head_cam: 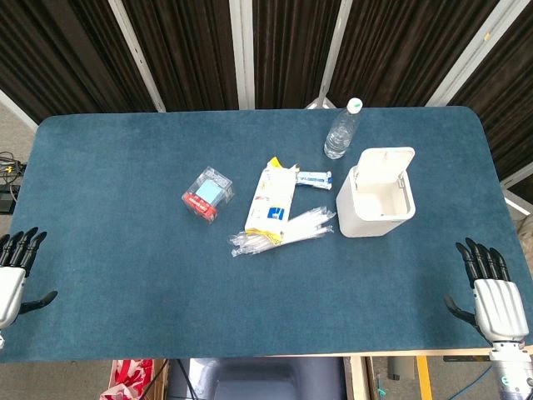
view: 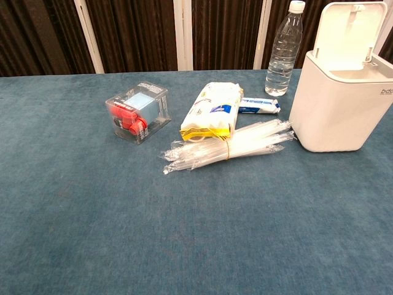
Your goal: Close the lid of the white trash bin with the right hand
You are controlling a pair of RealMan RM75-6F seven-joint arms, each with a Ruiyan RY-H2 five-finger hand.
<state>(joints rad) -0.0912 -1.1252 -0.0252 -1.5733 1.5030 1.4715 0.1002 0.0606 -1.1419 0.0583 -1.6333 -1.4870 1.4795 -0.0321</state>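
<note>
The white trash bin (head_cam: 375, 204) (view: 339, 101) stands right of the table's middle with its lid (head_cam: 387, 160) (view: 350, 31) swung up and back, the inside showing. My right hand (head_cam: 493, 292) hovers at the table's front right corner, fingers spread, holding nothing, well short of the bin. My left hand (head_cam: 15, 271) is at the front left edge, fingers also apart and empty. Neither hand appears in the chest view.
A clear water bottle (head_cam: 342, 130) (view: 285, 50) stands just behind the bin. To the bin's left lie a bundle of wrapped straws (head_cam: 281, 231) (view: 227, 146), a yellow-white packet (head_cam: 271, 200) (view: 210, 110), a small tube (head_cam: 313, 177) and a clear box (head_cam: 207, 194) (view: 136, 112).
</note>
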